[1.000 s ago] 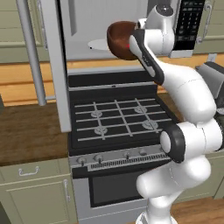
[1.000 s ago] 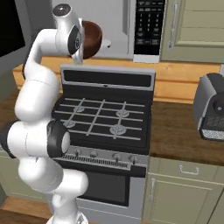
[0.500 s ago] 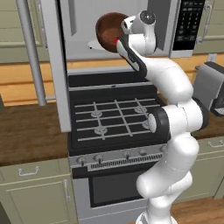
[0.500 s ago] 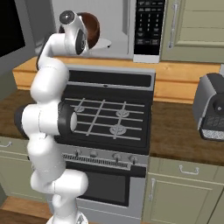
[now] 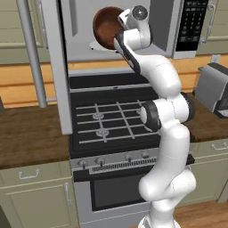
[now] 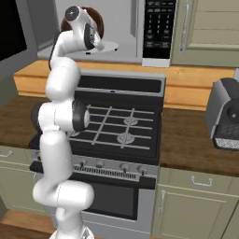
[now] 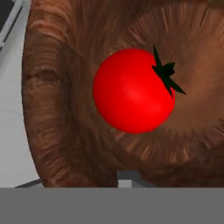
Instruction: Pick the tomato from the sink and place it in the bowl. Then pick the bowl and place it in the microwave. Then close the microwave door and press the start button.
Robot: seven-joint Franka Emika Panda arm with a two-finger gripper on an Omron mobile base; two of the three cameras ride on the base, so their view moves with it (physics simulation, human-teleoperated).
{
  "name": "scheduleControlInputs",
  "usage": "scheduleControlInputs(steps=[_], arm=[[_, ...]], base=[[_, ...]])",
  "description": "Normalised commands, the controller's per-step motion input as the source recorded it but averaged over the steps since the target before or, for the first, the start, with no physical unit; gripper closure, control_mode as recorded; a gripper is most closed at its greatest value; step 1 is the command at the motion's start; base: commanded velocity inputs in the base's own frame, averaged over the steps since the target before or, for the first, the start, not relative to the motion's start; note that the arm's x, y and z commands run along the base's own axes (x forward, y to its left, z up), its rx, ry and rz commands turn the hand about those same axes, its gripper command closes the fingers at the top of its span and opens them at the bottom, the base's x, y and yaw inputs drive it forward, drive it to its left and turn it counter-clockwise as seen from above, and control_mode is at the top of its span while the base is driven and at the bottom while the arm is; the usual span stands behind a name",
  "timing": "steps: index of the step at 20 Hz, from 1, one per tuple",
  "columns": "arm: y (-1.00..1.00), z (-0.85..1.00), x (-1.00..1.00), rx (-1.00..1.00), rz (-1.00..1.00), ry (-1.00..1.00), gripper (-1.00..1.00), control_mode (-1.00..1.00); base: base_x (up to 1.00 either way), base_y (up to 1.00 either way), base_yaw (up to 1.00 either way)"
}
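Note:
The dark reddish-brown bowl [image 5: 106, 27] hangs tilted in the mouth of the open microwave [image 5: 165, 31], just above the white turntable plate [image 5: 99, 46]. My gripper [image 5: 119, 36] is at the bowl's near rim and shut on it. From the right the bowl [image 6: 96, 19] shows behind the hand, with the gripper [image 6: 96, 40] over the plate [image 6: 108, 45]. The hand view looks straight into the bowl [image 7: 57, 109], where the red tomato [image 7: 131, 92] lies. The microwave door [image 5: 57, 67] stands swung wide open on the left. The sink is out of view.
Below the microwave is a gas stove [image 5: 111, 120] with knobs along its front. A grey coffee machine sits on the wooden counter to the right. The microwave's black keypad [image 6: 158, 25] is right of the cavity. The door's bar handle [image 5: 31, 53] sticks out at left.
The hand has carried the bowl deeper into the microwave opening, and the arm has stretched up and forward. The bowl has stayed at the gripper.

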Motion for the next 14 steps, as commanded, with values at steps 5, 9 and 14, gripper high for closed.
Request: scheduleControlInputs(steps=[5, 9, 14], arm=[[0.14, -0.46, 0.12, -0.33, 0.0, -0.01, -1.0, -1.0], [0.15, -0.5, 0.1, -0.25, 0.0, -0.01, -1.0, -1.0], [0.02, -0.04, -0.73, -0.1, 0.0, 0.0, -1.0, -1.0]], base=[[0.0, 0.0, 0.0], [0.0, 0.0, 0.0], [0.0, 0.0, 0.0]])
